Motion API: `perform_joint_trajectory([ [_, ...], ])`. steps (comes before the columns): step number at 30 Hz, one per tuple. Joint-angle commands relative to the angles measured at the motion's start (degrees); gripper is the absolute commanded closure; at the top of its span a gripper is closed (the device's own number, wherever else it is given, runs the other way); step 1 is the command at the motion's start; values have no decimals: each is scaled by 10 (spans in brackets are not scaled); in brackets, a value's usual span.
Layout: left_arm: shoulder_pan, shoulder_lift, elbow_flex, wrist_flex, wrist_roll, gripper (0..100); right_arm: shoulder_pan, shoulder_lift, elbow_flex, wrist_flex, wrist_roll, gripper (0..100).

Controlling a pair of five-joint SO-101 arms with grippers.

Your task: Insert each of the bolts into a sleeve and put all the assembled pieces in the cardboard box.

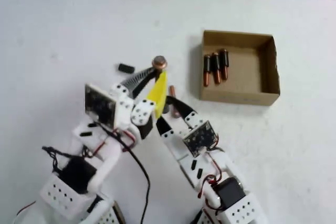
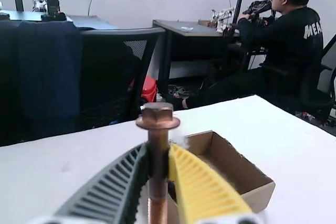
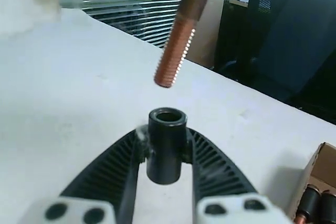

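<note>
White surface (image 1: 52,35) carries the cardboard box (image 1: 239,97) toward 2 o'clock in the high view, with three assembled pieces (image 1: 216,67) already inside. The left gripper (image 2: 156,149) is clenched on a copper bolt (image 2: 157,182), head up so its threads point down. The right gripper (image 3: 166,139) grasps a black sleeve (image 3: 167,156) upright, bore open to receive it. The bolt's tip hangs apart from the mouth, seemingly a little off-axis. A spare sleeve (image 1: 126,68) lies at 9 o'clock of the bolt head.
</note>
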Motion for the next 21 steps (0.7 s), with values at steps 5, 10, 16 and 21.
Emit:
perform_joint_trajectory([
  [5,7,-69,32,-33,11,977,-2,-7,4,-21,-50,982],
  [10,7,-76,42,-34,13,977,-5,-7,4,-22,-52,982],
  [16,8,-75,46,-65,14,977,-6,-7,4,-22,-53,982],
  [21,11,-76,94,-114,14,977,-6,-7,4,-22,-53,982],
])
